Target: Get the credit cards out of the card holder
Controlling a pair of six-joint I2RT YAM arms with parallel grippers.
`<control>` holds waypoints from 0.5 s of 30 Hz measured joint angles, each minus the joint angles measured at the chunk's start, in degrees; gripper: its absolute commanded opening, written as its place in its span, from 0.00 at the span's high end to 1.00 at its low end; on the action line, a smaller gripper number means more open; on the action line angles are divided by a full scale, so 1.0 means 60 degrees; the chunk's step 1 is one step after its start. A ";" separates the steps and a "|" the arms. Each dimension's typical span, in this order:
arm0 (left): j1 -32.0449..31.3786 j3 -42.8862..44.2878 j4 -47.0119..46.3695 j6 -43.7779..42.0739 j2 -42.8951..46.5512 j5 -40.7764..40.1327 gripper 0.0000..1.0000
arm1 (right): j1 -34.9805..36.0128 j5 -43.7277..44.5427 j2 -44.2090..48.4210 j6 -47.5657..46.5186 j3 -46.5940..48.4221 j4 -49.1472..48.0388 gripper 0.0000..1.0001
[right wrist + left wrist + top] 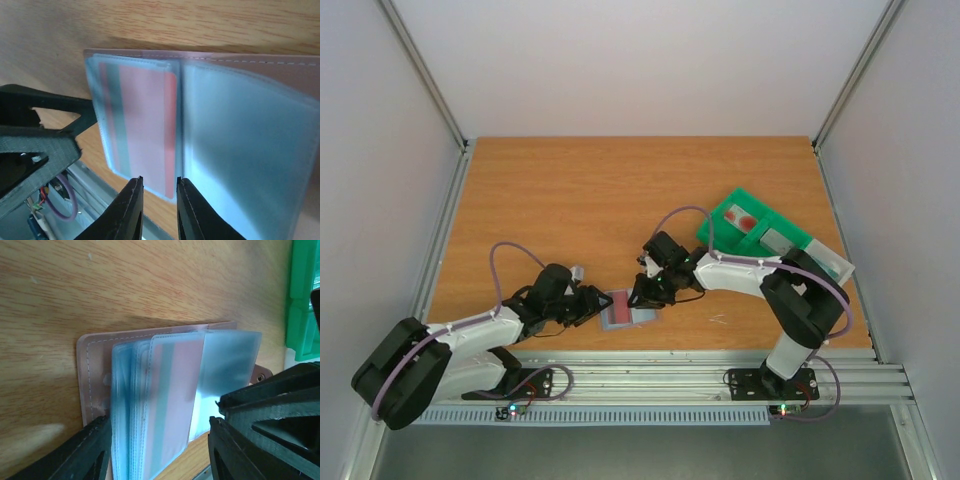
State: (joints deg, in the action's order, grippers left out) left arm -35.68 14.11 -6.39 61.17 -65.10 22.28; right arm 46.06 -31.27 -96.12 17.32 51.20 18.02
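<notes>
Closest to the top camera stand the left arm [470, 335] and the right arm [740, 272], both bent inward over the worktop [620, 190]. At 3 o'clock on it lies the green tray [718, 228], with a pale card [745, 220] already inside.

The card holder [625, 308] lies open at 6 o'clock, close to the near edge, between the two grippers. The left gripper [588, 305] is at its 9 o'clock side. In the left wrist view its fingers are spread wide, one on each side of the stack of clear sleeves [125, 405]. I cannot tell if they press the holder down.

The right gripper [159, 185] reaches in from the 3 o'clock side and is the nearer one to the red card [145, 130]. This card sits in the top sleeve. In the right wrist view its long axis runs from 12 to 6 o'clock, with the short edge pointing at the gripper. The fingers stand only a little apart, with that edge in the gap, not yet clamped on it. I judge that the pull must go along this long axis, toward 6 o'clock, with the left arm holding the holder down.
</notes>
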 measured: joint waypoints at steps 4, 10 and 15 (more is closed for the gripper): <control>0.0000 0.0000 0.0022 -0.0011 0.0062 0.0007 0.45 | 0.0015 0.0018 -0.0317 0.0087 0.0000 -0.0204 0.80; 0.0000 0.0029 0.0106 -0.0051 0.0295 0.0189 0.38 | 0.0047 0.0113 -0.0758 0.0106 0.0146 -0.0372 0.88; 0.0000 0.0120 0.0204 -0.0055 0.0397 0.0357 0.32 | 0.0047 0.0164 -0.0998 0.0098 0.0171 -0.0441 0.97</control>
State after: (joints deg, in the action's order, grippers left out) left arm -35.68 14.83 -5.17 60.84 -62.72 24.43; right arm 46.35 -30.28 -102.10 17.91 52.23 15.38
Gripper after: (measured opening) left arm 0.644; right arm 0.066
